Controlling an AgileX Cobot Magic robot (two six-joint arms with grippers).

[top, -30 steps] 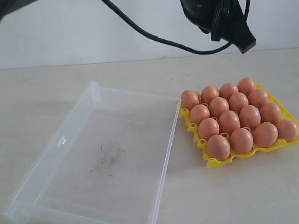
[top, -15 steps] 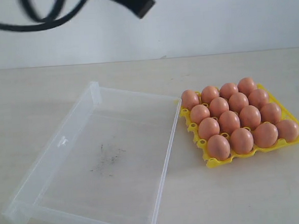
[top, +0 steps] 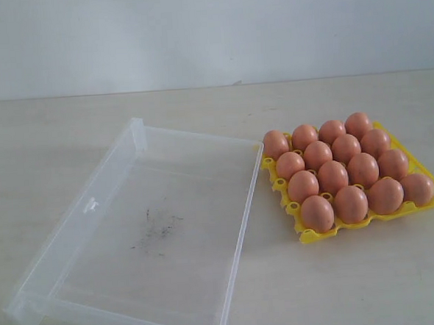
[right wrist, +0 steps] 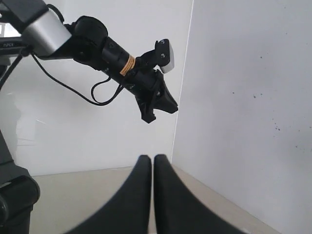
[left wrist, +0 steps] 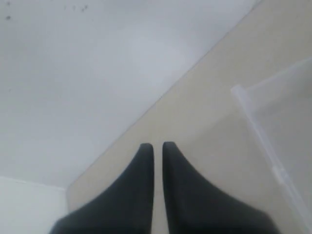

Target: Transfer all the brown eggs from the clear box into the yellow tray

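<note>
The clear box (top: 168,210) lies on the left half of the bench (top: 53,136). It sits at a slant, one short end toward the bench's far edge and the other toward the near left corner. It holds no eggs; only a patch of dark scuff marks (top: 156,229) shows on its floor.

Just beside its long right wall, close but not clearly touching, sits the yellow tray (top: 310,235) on the right half of the bench. The brown eggs (top: 333,176) are all in it, one to a cup, packed in slanting rows (the cups along the tray's left rim are too small to judge as filled or bare). The eggs stand close together, and the yellow lattice shows between them and at the rim.

Neither arm appears in the exterior view.

In the left wrist view the left gripper (left wrist: 158,146) is clenched, with a thin sliver between its dark fingertips and nothing in it. It is above bare bench, with a corner of the clear box (left wrist: 273,112) off to one side.

In the right wrist view the right gripper (right wrist: 148,158) is likewise clenched on nothing, its fingertips pressed together. It faces a white wall (right wrist: 243,73) where two panels meet. The left arm (right wrist: 112,53) reaches across in front of that wall, raised well above the bench.
</note>
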